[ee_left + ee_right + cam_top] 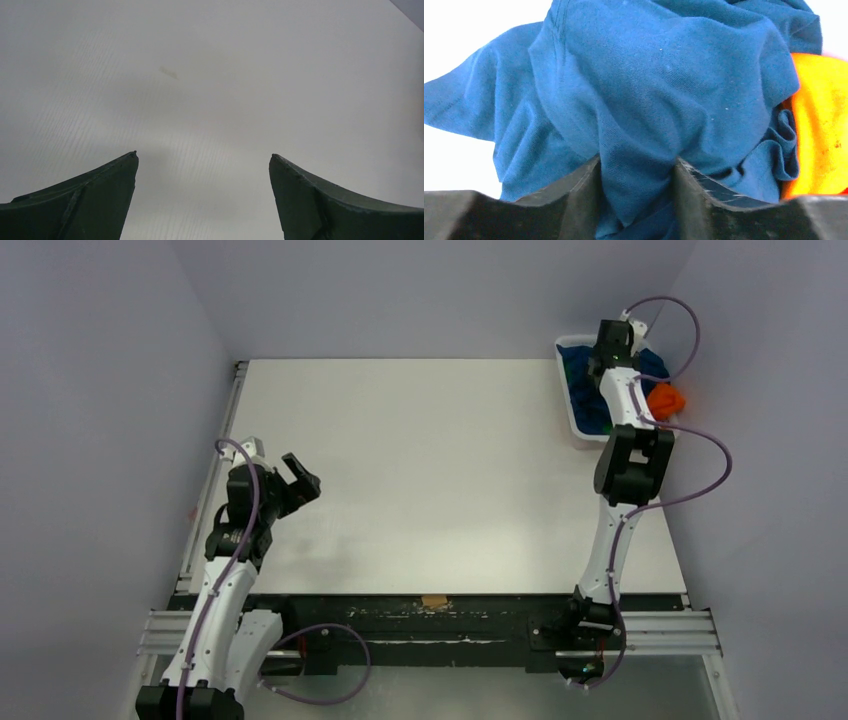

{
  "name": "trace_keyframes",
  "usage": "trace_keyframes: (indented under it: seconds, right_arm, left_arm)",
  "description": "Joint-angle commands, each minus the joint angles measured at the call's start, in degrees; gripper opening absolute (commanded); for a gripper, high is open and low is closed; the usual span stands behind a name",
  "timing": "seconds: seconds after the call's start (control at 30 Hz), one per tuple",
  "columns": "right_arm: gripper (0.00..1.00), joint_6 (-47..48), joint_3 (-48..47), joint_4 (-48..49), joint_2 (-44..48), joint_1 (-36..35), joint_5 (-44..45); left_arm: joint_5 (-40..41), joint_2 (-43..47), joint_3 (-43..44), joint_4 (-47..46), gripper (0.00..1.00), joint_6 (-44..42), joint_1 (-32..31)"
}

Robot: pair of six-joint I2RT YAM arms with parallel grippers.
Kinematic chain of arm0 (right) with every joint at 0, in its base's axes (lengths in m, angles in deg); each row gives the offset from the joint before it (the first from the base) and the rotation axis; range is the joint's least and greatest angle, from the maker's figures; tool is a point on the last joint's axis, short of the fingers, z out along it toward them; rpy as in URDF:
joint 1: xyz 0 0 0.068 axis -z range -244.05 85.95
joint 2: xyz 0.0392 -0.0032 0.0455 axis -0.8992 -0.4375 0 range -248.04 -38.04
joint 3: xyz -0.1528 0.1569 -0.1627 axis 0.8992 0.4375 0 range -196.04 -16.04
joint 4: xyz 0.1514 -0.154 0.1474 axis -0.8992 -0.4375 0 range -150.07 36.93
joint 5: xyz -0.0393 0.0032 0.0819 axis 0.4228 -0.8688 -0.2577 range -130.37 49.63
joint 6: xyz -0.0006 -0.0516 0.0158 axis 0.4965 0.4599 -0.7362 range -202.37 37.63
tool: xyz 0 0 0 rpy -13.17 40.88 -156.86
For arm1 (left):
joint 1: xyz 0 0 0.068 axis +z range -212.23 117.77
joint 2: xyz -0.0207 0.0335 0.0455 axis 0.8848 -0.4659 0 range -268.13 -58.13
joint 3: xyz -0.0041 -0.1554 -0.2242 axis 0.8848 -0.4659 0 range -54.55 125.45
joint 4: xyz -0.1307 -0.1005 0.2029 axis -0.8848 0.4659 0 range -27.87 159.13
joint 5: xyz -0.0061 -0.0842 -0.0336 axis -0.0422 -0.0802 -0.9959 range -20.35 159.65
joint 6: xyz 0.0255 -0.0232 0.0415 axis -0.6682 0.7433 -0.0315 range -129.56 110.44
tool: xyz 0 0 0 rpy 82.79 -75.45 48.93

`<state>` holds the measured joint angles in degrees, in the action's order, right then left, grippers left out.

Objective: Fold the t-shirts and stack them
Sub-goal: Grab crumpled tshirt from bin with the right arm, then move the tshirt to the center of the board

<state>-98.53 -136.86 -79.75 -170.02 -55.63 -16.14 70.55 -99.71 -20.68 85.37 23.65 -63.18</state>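
A: The right gripper [636, 167] sits in the white basket [565, 385], far right, pinching a fold of the dark blue t-shirt [649, 75].
B: The orange t-shirt [819, 115] lies beside it. The left gripper [202, 162] hangs spread wide, near left.

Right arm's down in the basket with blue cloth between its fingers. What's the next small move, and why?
Probably close the right gripper fully before lifting. A bunched fold of the dark blue t-shirt fills the gap between its fingers, but a firm pinch isn't evident. The orange t-shirt lies beside, outside the fingers, so only blue should come.
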Motion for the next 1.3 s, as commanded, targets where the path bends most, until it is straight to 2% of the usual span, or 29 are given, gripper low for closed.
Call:
trace_keyframes:
  seconds: [0.0,0.07,0.17,0.3,0.43,0.57,0.67,0.77,0.93,1.1,1.2,1.27]
  right_arm:
    - [0.32,1.46,0.38,2.05,4.3,0.15,4.41]
    - [0.14,1.42,1.61,3.67,6.88,0.12,3.02]
    - [0.0,1.64,3.19,5.85,11.9,0.1,-0.56]
    - [0.0,0.65,5.3,6.42,20.07,-0.12,-7.05]
    - [0.0,-1.53,8.29,9.92,27.92,-0.26,-18.08]
    - [0.0,-4.09,6.15,11.2,32.5,-1.79,-30.64]
    - [0.0,-2.69,-0.52,7.98,32.58,-6.53,-38.02]
    - [0.0,1.37,-5.84,5.36,33.19,-14.51,-40.54]
    - [0.0,-0.46,-5.22,11.87,35.71,-23.76,-50.41]
    - [0.0,-2.76,-6.09,15.25,34.56,-28.78,-58.83]
    - [0.0,-3.86,-0.49,17.42,36.45,-28.88,-59.78]
    - [0.0,-1.79,8.54,18.82,40.17,-28.82,-56.45]
  left_arm:
    - [0.5,-1.15,2.25,-2.24,1.0,-1.53,-0.38]
    - [0.5,-1.59,2.43,-2.37,1.0,-1.48,-0.37]
    - [0.5,-1.75,2.27,-2.58,1.0,-1.43,-0.39]
    - [0.4,-1.42,1.92,-2.83,1.0,-1.35,-0.41]
    - [0.26,-1.06,1.73,-3.01,1.0,-1.25,-0.38]
    - [-0.61,-0.65,1.49,-3.53,1.0,-1.19,-0.4]
    - [-0.64,-0.07,1.39,-3.57,1.0,-0.98,-0.37]
    - [-1.96,0.94,1.43,-3.13,1.0,-0.74,-0.43]
    - [-1.88,2.75,2.08,-1.54,1.0,0.32,-0.39]
    - [0.09,4.29,3.06,2.06,1.0,2.16,-0.41]
    - [2.1,5.64,3.6,4.62,1.0,2.94,-0.37]
    - [3.54,6.54,3.75,6.28,1.0,3.56,-0.37]
